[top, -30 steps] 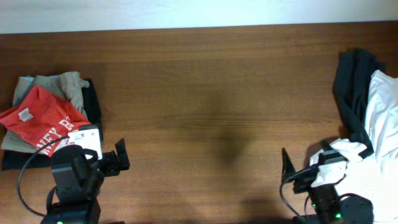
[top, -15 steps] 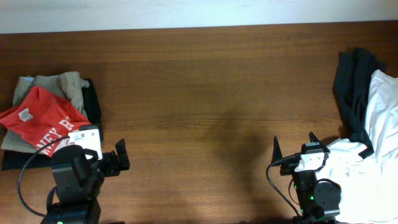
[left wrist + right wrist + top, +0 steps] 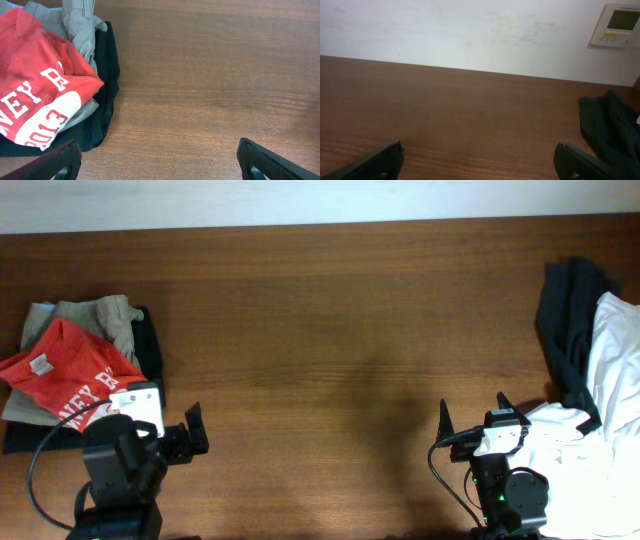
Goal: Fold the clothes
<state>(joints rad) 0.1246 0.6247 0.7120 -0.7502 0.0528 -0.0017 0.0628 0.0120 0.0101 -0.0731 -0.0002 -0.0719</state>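
The orange-red T-shirt [image 3: 62, 370] is seen bunched on a khaki garment [image 3: 100, 313] and a black garment [image 3: 150, 350] at the table's [image 3: 330, 330] left edge, its lettering running diagonally. It lies just left of and beyond the left gripper [image 3: 160, 157], whose jaws are spread wide and empty. The right gripper [image 3: 479, 155], likewise spread, is well apart. Bare wood is left open to the right.

From overhead we look straight down on the whole table [image 3: 330, 330]; our left wrist view sits low and close, tilted down at the red shirt [image 3: 35, 90], which overhead shows at far left; our right wrist view looks level across the wood to the wall [image 3: 470, 30], sharing the black garment [image 3: 610, 125] with overhead.
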